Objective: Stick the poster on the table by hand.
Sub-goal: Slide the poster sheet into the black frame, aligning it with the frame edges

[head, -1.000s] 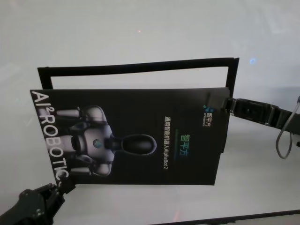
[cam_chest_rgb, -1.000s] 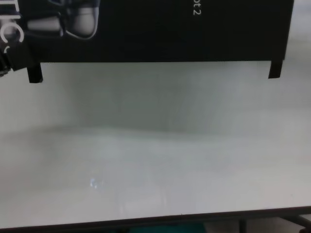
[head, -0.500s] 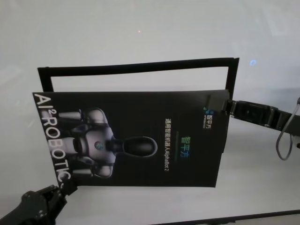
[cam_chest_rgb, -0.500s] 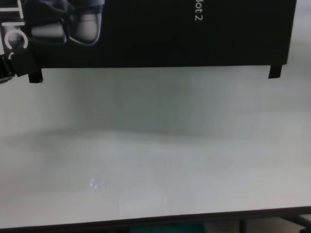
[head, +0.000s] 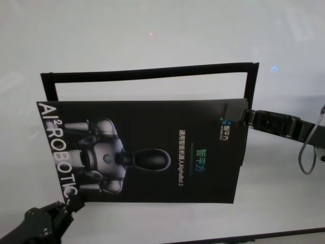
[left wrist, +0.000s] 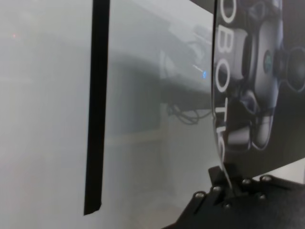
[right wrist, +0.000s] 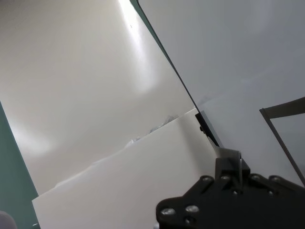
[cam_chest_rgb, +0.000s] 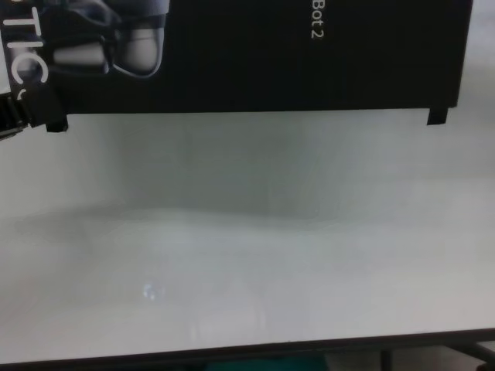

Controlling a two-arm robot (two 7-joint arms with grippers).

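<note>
The poster (head: 152, 152), glossy black with white lettering and a grey-white robot picture, hangs flat just above the white table (head: 152, 30). My left gripper (head: 71, 203) is shut on its near left corner. My right gripper (head: 238, 113) is shut on its far right corner. The chest view shows the poster's (cam_chest_rgb: 271, 54) near edge, with the left gripper (cam_chest_rgb: 19, 116) at the corner. In the left wrist view the fingers (left wrist: 228, 183) pinch the poster's (left wrist: 259, 71) edge. The right wrist view shows the poster's pale back (right wrist: 119, 186) in the right gripper (right wrist: 233, 164).
Narrow black strips (head: 147, 71) lie on the table as an open frame, partly under the poster; one strip (left wrist: 97, 105) shows in the left wrist view. A grey cable loop (head: 307, 152) hangs off the right arm. The table's dark front edge (cam_chest_rgb: 247, 349) runs close to me.
The poster has slid a little toward me, its near edge lower in the chest view. Both grippers moved with it and kept their hold.
</note>
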